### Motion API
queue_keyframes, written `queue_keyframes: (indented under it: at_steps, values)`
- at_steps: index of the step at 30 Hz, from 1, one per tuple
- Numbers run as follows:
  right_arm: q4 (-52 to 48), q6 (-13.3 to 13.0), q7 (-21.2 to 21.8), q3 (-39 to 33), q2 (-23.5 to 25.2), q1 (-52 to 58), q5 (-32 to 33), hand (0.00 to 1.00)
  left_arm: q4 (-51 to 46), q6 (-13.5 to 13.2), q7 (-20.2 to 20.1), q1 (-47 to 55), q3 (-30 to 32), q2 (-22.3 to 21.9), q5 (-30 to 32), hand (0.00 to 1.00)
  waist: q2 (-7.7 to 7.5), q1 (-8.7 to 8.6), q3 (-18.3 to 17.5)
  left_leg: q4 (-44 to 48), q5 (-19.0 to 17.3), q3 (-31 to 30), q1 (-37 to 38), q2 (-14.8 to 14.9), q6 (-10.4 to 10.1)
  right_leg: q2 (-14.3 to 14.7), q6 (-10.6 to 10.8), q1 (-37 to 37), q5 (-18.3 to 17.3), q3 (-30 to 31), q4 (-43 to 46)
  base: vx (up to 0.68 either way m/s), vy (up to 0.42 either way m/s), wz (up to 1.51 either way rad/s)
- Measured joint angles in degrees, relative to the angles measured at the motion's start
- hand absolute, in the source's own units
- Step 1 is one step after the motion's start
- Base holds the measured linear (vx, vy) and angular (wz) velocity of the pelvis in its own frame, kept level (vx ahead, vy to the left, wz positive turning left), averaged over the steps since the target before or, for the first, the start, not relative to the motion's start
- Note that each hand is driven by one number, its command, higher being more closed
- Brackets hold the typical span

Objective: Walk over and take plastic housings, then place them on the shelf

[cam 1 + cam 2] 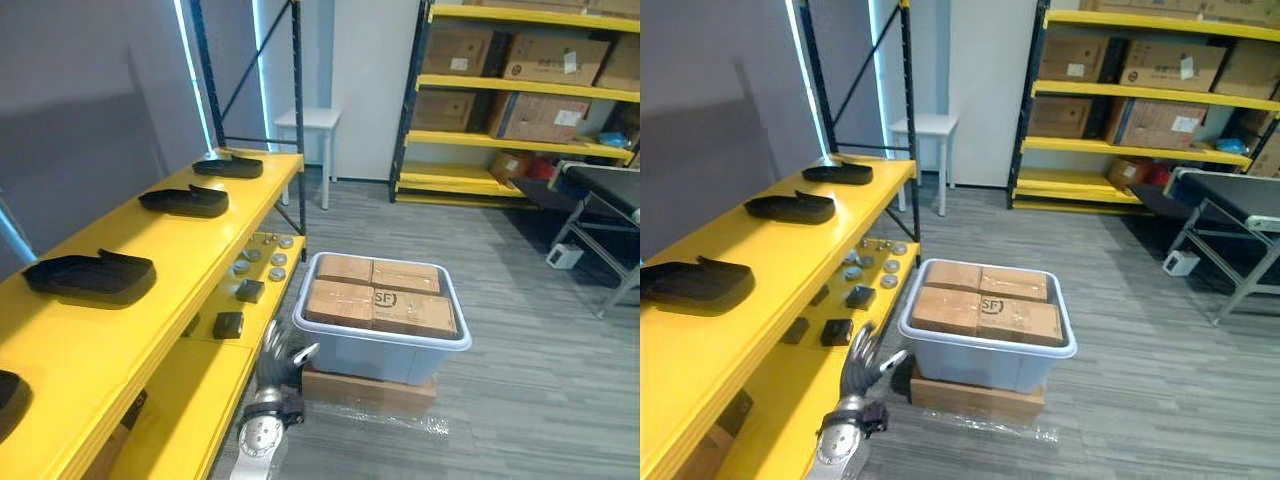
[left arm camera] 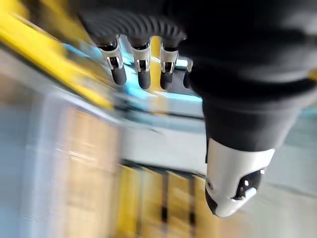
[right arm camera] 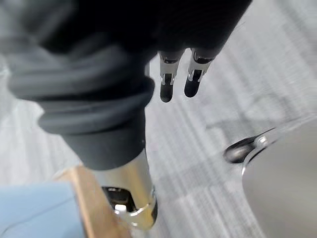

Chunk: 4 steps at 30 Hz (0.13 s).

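Along the top board of the yellow shelf (image 1: pixel 170 240) lie three black plastic housings (image 1: pixel 90 275), spaced from its far end towards the near end, so part of the job looks done. I judge that more trips remain, since both hands carry nothing. My left hand (image 1: pixel 283 362) hangs below the shelf's front edge, beside the grey bin (image 1: pixel 370 362) of cardboard boxes (image 1: pixel 380 295), fingers loosely spread and empty. Its wrist view agrees: fingers straight, nothing between them and the thumb. The right wrist view gives me the right hand (image 3: pixel 167 79), fingers extended over grey floor (image 3: pixel 208 148), empty too. The left eye view adds a fourth housing (image 1: pixel 8 400) at the board's nearest end. Where fresh housings wait I cannot tell
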Motion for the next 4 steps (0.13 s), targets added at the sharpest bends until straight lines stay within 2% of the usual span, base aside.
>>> queue_keyframes:
  at_steps: [2,4]
  values:
    - [0.11,0.22,0.00,-0.25,-0.44,0.00,-0.91,0.00,14.51,2.04,-0.15,0.04,3.61,1.23,0.24,0.00,0.13,-0.14,0.09,0.13,0.08,-0.11,0.70,-0.65,0.02,-0.53,0.13,1.66,0.07,0.01,-1.28,0.08,0.055,0.03]
    - [0.66,0.31,-0.01,-0.82,-0.48,-0.92,-0.91,0.00,22.38,3.37,-0.23,0.05,5.60,2.24,1.24,0.00,0.18,-0.10,0.12,0.18,0.16,-0.16,0.49,-1.23,0.02,-1.10,0.73,1.74,0.46,0.01,-2.22,0.08,0.072,0.02]
